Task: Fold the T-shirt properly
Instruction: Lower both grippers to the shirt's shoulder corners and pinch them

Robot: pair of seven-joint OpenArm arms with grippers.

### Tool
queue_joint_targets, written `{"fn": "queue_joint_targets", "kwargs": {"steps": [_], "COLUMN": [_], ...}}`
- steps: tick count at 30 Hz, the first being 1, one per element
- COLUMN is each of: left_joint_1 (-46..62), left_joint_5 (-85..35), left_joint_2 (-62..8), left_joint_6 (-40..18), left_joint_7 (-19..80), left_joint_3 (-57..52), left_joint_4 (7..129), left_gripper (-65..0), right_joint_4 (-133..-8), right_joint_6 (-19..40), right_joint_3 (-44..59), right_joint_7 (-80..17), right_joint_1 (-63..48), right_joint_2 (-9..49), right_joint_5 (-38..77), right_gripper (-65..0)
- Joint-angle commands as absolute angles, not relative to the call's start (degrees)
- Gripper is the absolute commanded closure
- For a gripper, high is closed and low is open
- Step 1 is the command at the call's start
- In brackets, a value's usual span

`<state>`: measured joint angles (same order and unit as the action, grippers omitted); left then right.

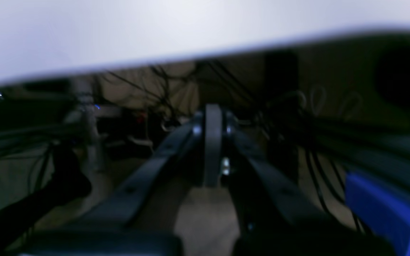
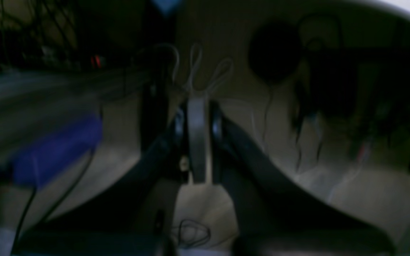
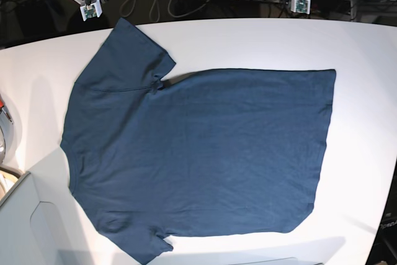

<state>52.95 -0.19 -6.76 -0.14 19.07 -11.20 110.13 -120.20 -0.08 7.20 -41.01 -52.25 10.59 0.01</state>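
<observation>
Plainly both sets of jaws, left gripper (image 1: 213, 149) and right gripper (image 2: 198, 142), sit together, holding nothing, away from the T-shirt (image 3: 205, 153).

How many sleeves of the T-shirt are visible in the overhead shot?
2. One sleeve lies spread at the top left of the T-shirt; the other sleeve is at the bottom left, near the table edge.

The right wrist view was dim and blurred. The right arm's black two-fingered gripper (image 2: 198, 142) pointed away from the camera, its jaws pressed together on nothing. A blurred blue block (image 2: 57, 151) lay to the left, a round dark shape (image 2: 274, 53) sat at the top, a little right of centre, and thin pale looped cables (image 2: 205, 71) hung beyond the fingertips.
</observation>
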Motion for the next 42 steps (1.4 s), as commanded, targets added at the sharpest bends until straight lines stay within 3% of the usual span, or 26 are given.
{"fn": "queue_joint_targets", "kwargs": {"steps": [1, 4, 8, 11, 16, 28, 42], "left_joint_1": [52.9, 51.7, 47.6, 45.7, 40.0, 28.3, 20.7], "left_joint_5": [-0.4, -0.6, -7.7, -14.4, -20.8, -21.1, -21.1], "left_joint_2": [-6.8, -6.7, -7.3, -9.0, -10.3, -11.0, -11.9], "left_joint_6": [0.0, 0.0, 0.0, 0.0, 0.0, -0.1, -0.1], "left_joint_7": [17.7, 17.5, 17.8, 17.8, 17.8, 17.8, 17.3], "left_joint_3": [-11.6, -13.6, -18.1, -21.6, -25.5, -31.5, -26.9], "left_joint_4": [112.1, 114.2, 115.1, 114.9, 110.6, 96.6, 86.5], "left_gripper": [-7.6, -20.1, -34.2, -35.7, -36.1, -36.2, -36.1], "right_joint_4": [-121.4, -121.5, -121.5, -121.5, -121.5, -121.3, -121.1], "right_joint_6": [0.7, 3.0, 3.2, 3.2, 3.2, 3.2, 3.2], "right_joint_3": [7.4, 7.6, 7.6, 7.6, 7.5, 7.3, 7.3], "right_joint_7": [-40.9, -40.9, -40.9, -40.9, -41.0, -41.5, -41.5], "right_joint_1": [-52.4, -50.7, -48.1, -46.5, -43.3, -41.8, -42.2], "right_joint_2": [10.9, 10.7, 10.6, 10.6, 10.5, 10.5, 10.5], "right_joint_5": [-0.1, -0.1, -0.1, 0.0, 0.0, 0.0, 0.0], "right_gripper": [-0.8, -9.2, -29.4, -36.4, -36.1, -36.1, -36.1]}}
